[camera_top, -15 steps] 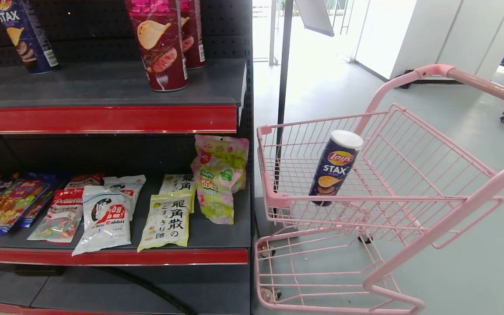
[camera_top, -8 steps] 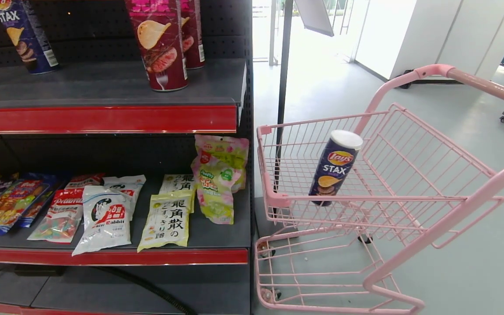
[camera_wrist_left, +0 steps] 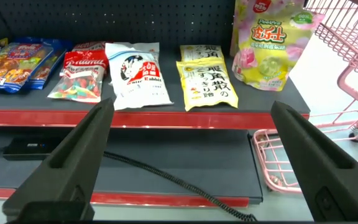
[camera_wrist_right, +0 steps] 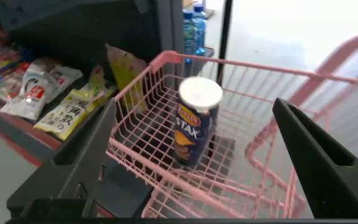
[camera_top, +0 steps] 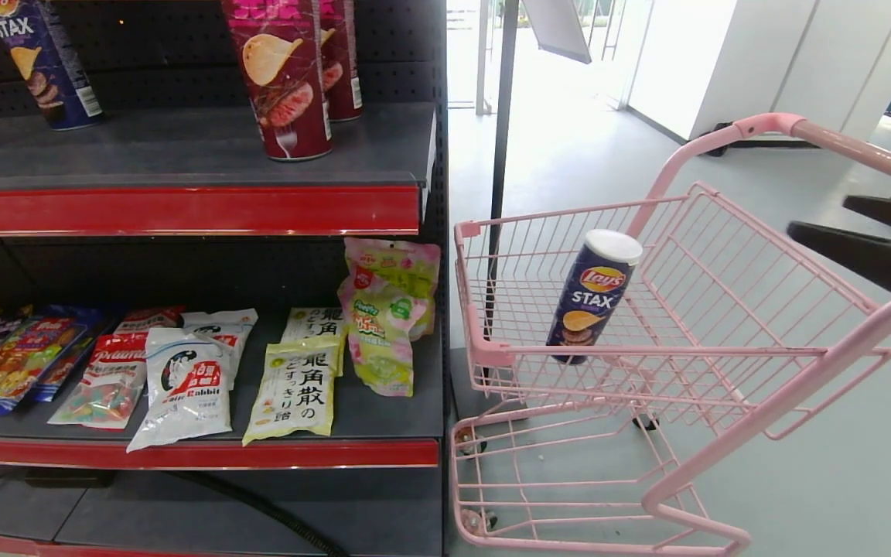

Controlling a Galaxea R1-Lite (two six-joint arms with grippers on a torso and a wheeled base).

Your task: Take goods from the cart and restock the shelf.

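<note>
Since the earlier frame, the right tool (camera_top: 821, 216) has entered at the right edge of the head view. Its jaws are spread wide and empty above the handle end of the pink wire cart (camera_top: 693, 352); nothing else has shifted. The navy cardboard chip can (camera_top: 594, 296), white-lidded with a printed label, stands on end in the cart basket, ungripped. The left tool (camera_wrist_left: 192, 104) is also wide and empty, facing the shelf (camera_top: 182, 209), where glossy snack bags (camera_top: 186, 383) lie flat.
</note>
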